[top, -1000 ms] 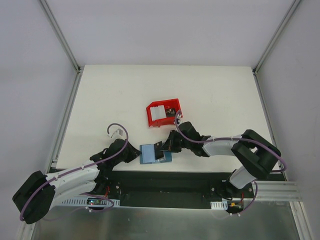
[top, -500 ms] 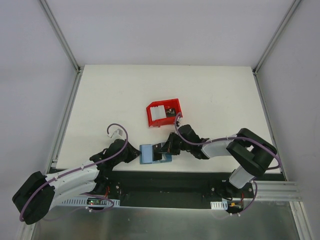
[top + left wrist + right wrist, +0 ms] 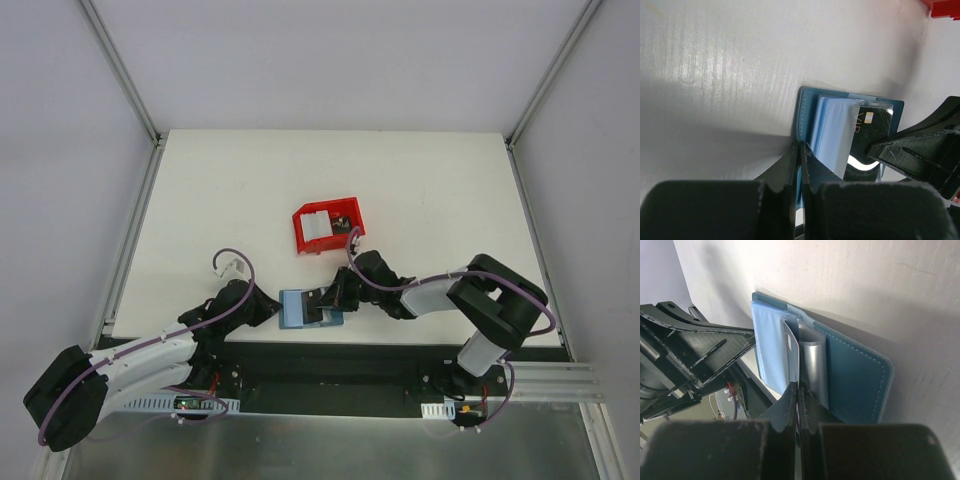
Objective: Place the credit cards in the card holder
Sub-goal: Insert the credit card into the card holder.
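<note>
Card holder (image 3: 295,310), teal with lighter blue inner pockets (image 3: 832,130), lies spread open on the white table (image 3: 200,200) close to its near edge, between the two arms. A dark grey card (image 3: 871,131) marked VIP slants over those pockets; whether its edge sits inside a slot cannot be told. The right gripper (image 3: 328,300) is clenched on the card's outer edge, and the left gripper (image 3: 275,308) is pinched tight on the holder's left flap. Further up the table sits a red bin (image 3: 330,207), apart from the holder.
</note>
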Tool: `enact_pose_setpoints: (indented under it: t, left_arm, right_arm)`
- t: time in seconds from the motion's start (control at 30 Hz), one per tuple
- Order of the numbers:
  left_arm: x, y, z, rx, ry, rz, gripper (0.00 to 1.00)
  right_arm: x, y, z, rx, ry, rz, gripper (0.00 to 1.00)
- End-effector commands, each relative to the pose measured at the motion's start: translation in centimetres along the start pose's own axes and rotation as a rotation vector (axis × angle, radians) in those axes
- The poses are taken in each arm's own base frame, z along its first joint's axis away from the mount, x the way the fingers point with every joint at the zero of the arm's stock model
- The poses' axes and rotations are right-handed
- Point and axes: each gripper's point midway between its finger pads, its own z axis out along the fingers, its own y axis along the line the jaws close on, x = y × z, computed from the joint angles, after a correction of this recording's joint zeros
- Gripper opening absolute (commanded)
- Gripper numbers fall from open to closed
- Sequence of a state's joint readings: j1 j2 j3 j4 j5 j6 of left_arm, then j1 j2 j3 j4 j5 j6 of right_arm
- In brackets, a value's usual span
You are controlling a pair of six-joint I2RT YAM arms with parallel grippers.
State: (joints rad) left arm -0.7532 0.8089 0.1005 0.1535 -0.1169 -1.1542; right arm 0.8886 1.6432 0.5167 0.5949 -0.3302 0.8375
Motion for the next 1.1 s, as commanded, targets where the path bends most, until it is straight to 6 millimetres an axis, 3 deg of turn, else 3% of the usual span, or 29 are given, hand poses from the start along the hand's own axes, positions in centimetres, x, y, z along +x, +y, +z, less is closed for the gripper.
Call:
enact_pose_setpoints:
  t: [0.0,0.2,0.37,0.57,0.6,0.77,1.07]
  left_arm:
    - [0.1,0.7,0.1,-0.02,-0.01,-0.008,0.0]
    - [0.2,0.7,0.1,-0.017,-0.007,-0.02,0.0]
    - [-0.1,0.2,0.0,-0.004,-0.015,-0.021,0.0]
    - [-0.1,0.2,0.0,-0.003,-0.012,-0.02,0.0]
    - [0.0,0.2,0.0,-0.004,-0.01,-0.019,0.0]
    - [0.1,0.2,0.0,-0.002,-0.006,-0.013,0.0]
    - [-0.1,-0.6,-0.1,0.015,-0.004,0.001,0.0]
  right_arm:
    - [1.4,-0.7,0.9,0.031,0.059,-0.004,0.0]
    - [0.4,1.0,2.2,0.012,0.031,-0.023,0.0]
    - [1.3,1.0,2.8,0.034,0.071,-0.04,0.04]
    - [0.4,-1.2,0.5,0.187,0.008,-0.112,0.34]
    - [0.0,-0.9,0.2,0.205,0.001,-0.14,0.36]
    - [-0.2,-0.8,-0.2,0.252,0.016,-0.201,0.39]
    - [1.6,1.0,1.0,0.272,0.116,-0.315,0.39]
